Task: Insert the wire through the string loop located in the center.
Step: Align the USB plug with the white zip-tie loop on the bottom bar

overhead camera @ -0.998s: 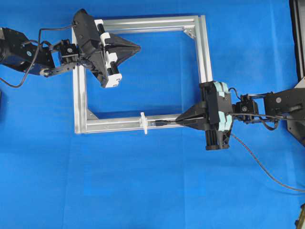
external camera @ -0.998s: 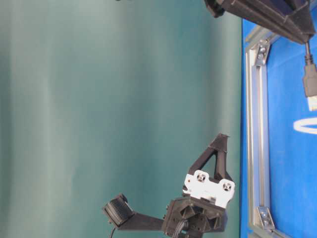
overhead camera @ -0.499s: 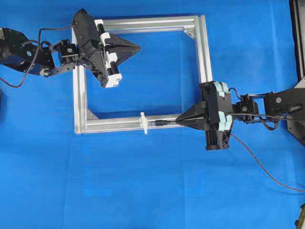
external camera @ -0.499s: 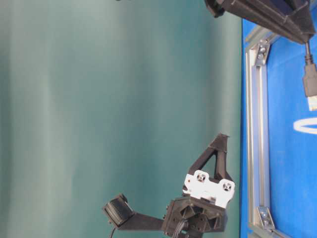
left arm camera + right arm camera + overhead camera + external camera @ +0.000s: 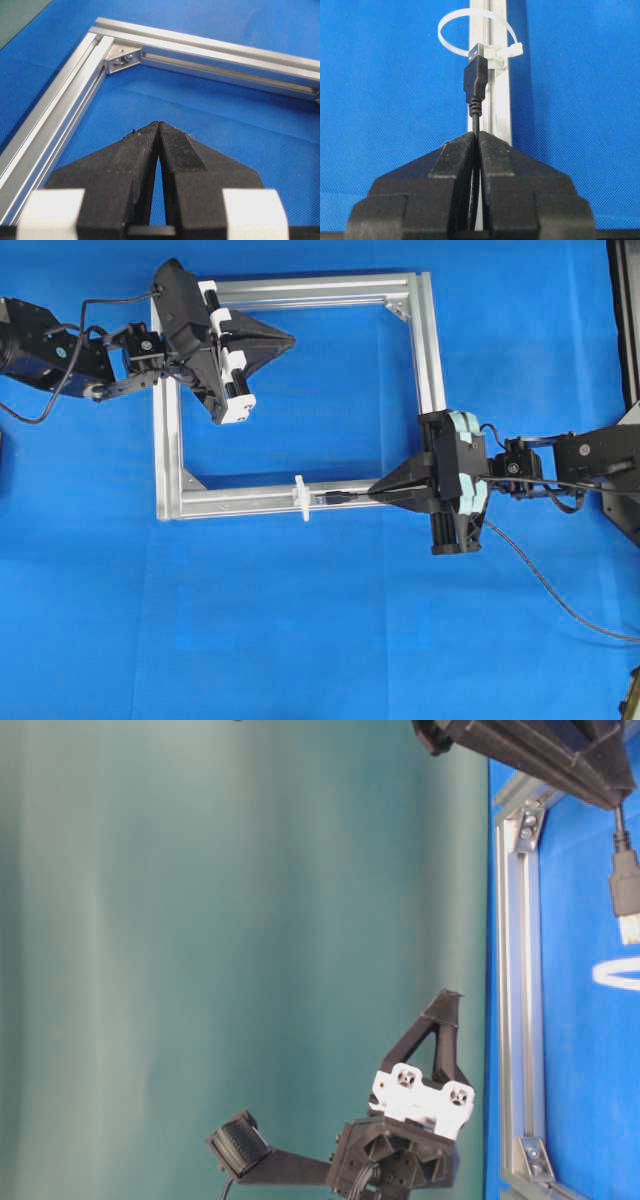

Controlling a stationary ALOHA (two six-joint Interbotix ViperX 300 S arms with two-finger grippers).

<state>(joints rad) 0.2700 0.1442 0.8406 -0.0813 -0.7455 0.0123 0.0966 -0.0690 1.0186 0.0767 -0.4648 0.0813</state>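
The right gripper (image 5: pixel 478 136) is clamping the wire (image 5: pixel 476 120), its USB plug (image 5: pixel 475 80) pointing toward 9 o'clock just short of the string loop (image 5: pixel 451 24) on the aluminium frame (image 5: pixel 425 350), while the left gripper (image 5: pixel 158 126) is hovering closed, empty.

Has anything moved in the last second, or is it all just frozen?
Almost frozen. In the table-level view the wire plug sits very slightly closer to the string loop than before. The right tool stays shut on the wire, the left tool stays shut and empty, and the frame has not shifted.
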